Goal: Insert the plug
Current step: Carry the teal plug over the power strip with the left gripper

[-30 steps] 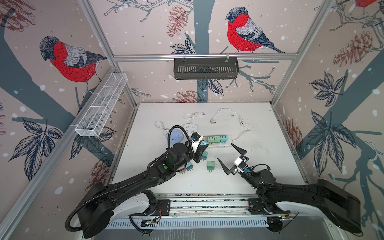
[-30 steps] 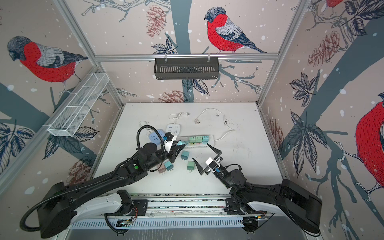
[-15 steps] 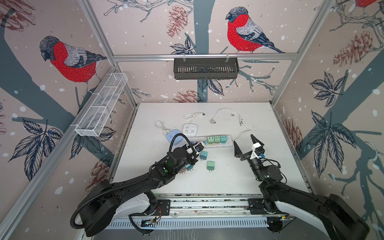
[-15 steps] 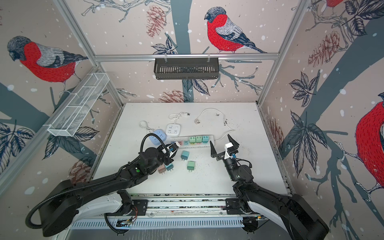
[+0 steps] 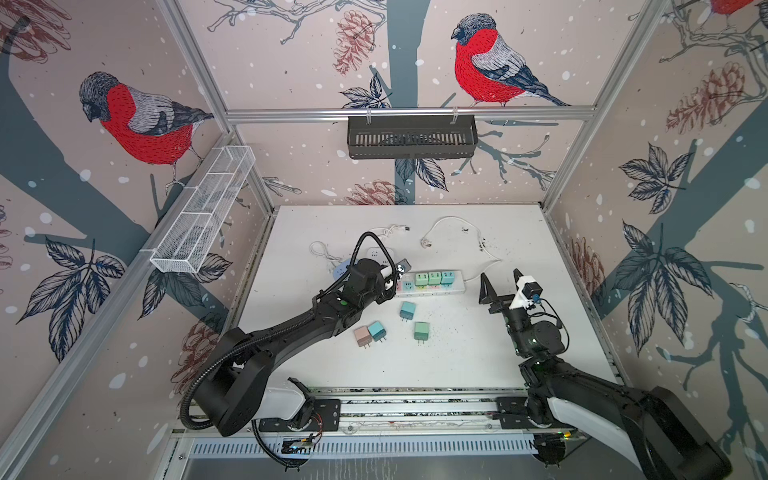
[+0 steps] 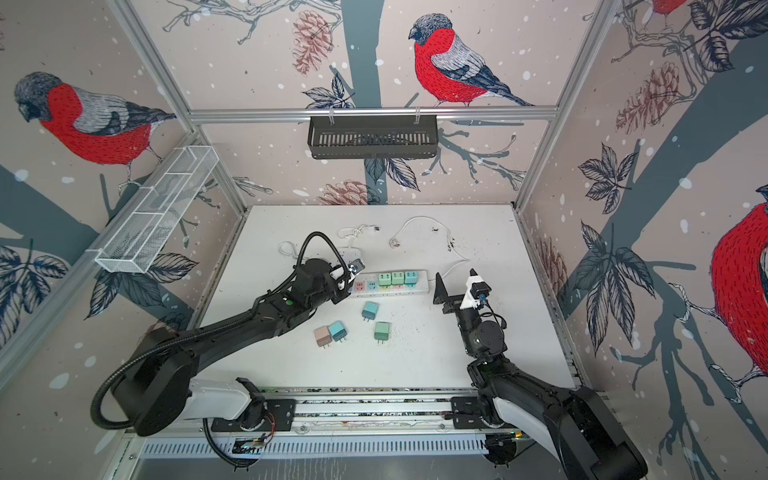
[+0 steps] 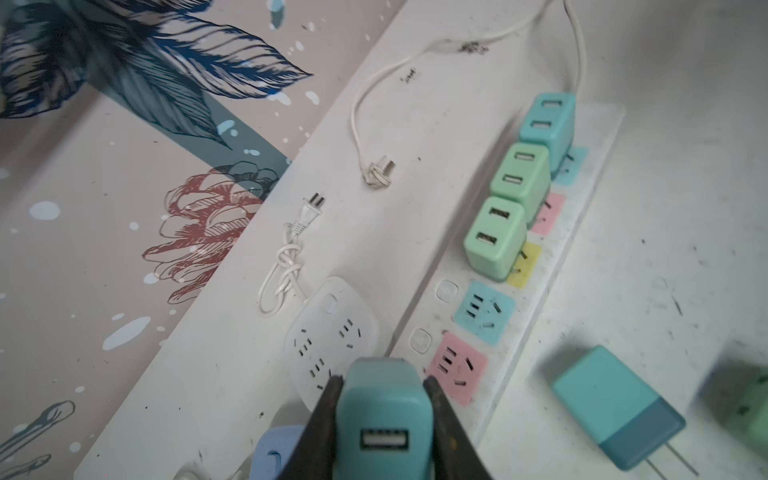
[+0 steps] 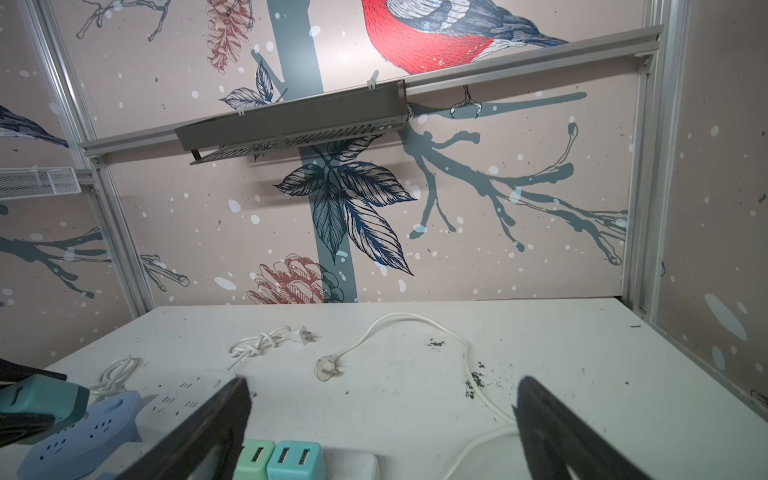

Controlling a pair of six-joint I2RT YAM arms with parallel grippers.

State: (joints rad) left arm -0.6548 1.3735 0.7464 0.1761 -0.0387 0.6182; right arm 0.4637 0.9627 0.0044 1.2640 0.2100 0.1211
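My left gripper (image 7: 382,380) is shut on a teal plug (image 7: 382,415) whose USB port faces the camera. It hovers just beside the pink socket (image 7: 457,368) at the end of the white power strip (image 7: 582,232). The blue socket (image 7: 484,311) beside it is free, and three plugs sit in the remaining sockets. In both top views the left gripper (image 5: 392,282) (image 6: 345,286) is at the left end of the strip (image 5: 432,291) (image 6: 390,289). My right gripper (image 5: 500,282) (image 6: 456,282) (image 8: 384,395) stands open and empty just past the strip's right end.
Several loose plugs lie in front of the strip: teal (image 5: 407,309), green (image 5: 421,331), pink (image 5: 362,336) and blue (image 5: 377,330). A white square strip (image 7: 332,328) and a blue round one (image 8: 83,432) lie behind the left gripper. White cords (image 5: 449,224) trail towards the back.
The right gripper swung from near the loose plugs out to the right end of the strip, staying open. The left gripper kept the teal plug and shifted slightly by the strip's left end.
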